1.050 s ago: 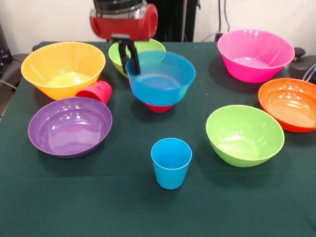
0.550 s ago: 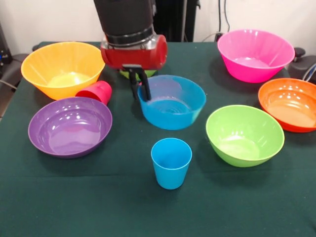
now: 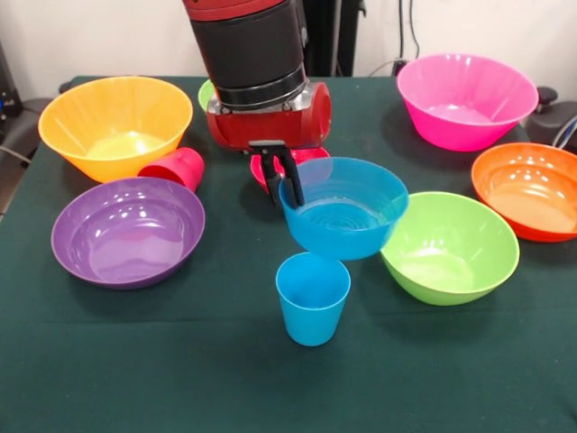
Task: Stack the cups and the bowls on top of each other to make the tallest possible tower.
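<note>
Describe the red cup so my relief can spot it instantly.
Start at the big yellow-orange bowl at the table's back left in the front view. Tucked against its front edge, above the purple bowl, lies the red cup, tipped on its side. The other small red piece is a bowl, upright behind the gripper.

I see the arm (image 3: 252, 50) coming down from the far side, its black wrist over a red housing. My gripper (image 3: 287, 185) points down near the table's middle, its dark fingers (image 3: 293, 185) pinched on the blue bowl's (image 3: 347, 212) left rim.
</note>
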`<state>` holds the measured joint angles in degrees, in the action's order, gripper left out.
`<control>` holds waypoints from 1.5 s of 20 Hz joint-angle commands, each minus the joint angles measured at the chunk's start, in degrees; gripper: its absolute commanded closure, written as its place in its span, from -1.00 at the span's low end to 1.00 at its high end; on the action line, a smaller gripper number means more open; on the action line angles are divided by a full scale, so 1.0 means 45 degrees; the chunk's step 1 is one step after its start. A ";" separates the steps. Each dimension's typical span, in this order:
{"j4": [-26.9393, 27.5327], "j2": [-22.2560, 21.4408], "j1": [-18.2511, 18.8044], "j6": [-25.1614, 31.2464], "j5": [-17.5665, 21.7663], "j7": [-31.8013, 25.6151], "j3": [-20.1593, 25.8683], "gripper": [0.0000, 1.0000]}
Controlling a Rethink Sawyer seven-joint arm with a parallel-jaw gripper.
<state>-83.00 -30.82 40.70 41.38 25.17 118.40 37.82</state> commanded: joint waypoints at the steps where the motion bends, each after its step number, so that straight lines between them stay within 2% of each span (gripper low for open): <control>1: 0.0579 0.0358 0.0065 0.0986 0.0820 -0.3885 0.0601 1.00; 11: 0.0218 0.0274 0.0319 0.1070 0.1088 -0.3925 0.0748 1.00; 30: 0.1809 0.1028 0.0006 0.2116 0.1204 -0.4503 0.0919 1.00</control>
<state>-79.17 -28.38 42.47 43.55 26.78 117.14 40.65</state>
